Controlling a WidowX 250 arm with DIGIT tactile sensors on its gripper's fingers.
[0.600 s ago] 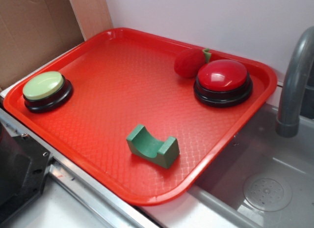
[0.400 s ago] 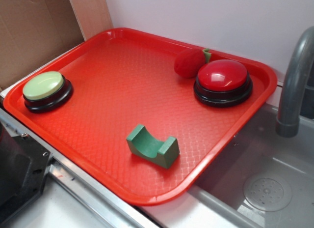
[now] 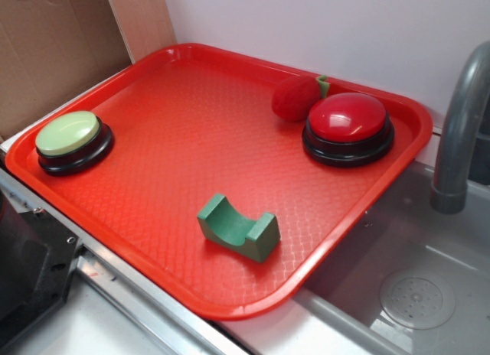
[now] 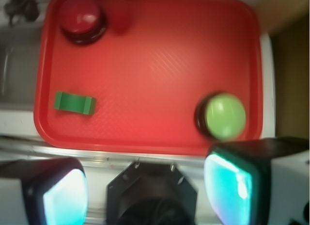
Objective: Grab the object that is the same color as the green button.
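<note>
A dark green arch block (image 3: 239, 229) with a round notch on top lies on the red tray (image 3: 191, 125) near its front edge; it also shows in the wrist view (image 4: 74, 103) at the left. The pale green button (image 3: 70, 137) on a black base sits at the tray's left side, and in the wrist view (image 4: 224, 116) at the right. My gripper (image 4: 147, 191) is open and empty, high above the tray's near edge, with wide-apart pads (image 4: 65, 198). It is almost out of the exterior view.
A red dome button (image 3: 348, 125) and a red plush strawberry (image 3: 297, 96) sit at the tray's back right. A grey faucet (image 3: 459, 133) and a sink (image 3: 417, 294) are at the right. Cardboard (image 3: 53, 49) stands at the back left. A black fixture (image 3: 23, 271) is at the lower left.
A dark bit of the arm has come into the top left corner of the exterior view. The things on the tray have not moved.
</note>
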